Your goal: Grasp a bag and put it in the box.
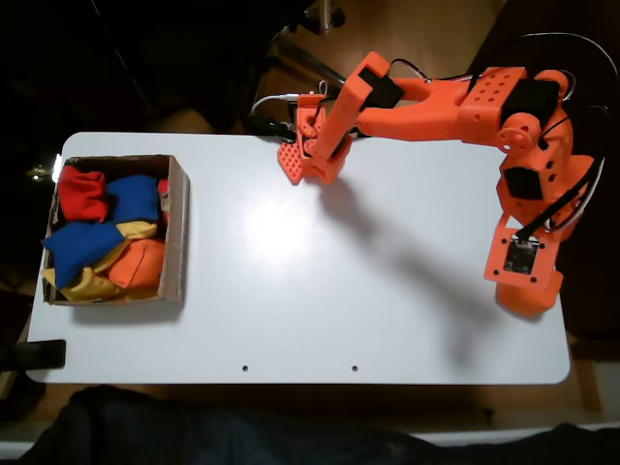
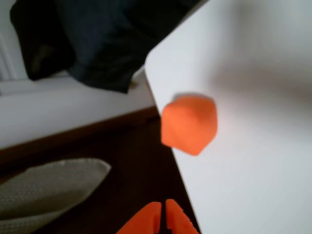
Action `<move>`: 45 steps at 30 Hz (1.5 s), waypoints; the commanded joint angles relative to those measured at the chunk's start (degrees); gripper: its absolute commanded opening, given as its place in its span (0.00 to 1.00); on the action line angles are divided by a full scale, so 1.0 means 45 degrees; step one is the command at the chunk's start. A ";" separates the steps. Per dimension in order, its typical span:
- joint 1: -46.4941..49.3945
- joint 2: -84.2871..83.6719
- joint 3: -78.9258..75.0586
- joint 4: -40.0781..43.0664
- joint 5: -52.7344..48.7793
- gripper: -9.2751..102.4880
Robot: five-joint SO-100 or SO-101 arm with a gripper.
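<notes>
An orange bag [image 2: 189, 124] lies on the white table [image 2: 253, 161] right at its edge in the wrist view. My gripper [image 2: 165, 217] shows at the bottom of that view, shut with nothing between its fingers and well short of the bag. In the fixed view my gripper [image 1: 298, 167] hangs over the table's right end. The brown cardboard box [image 1: 178, 232] stands at the table's left end. It holds red, blue and yellow bags and another orange bag [image 1: 140, 263].
The arm's orange base [image 1: 528, 262] stands at the far edge of the table [image 1: 320, 291] near the middle. Dark cloth [image 2: 107, 44] and a pale meshed object [image 2: 44, 190] lie beyond the table edge in the wrist view.
</notes>
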 commanded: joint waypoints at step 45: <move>-0.1523 -0.4473 -0.2324 -0.1563 -0.3965 0.08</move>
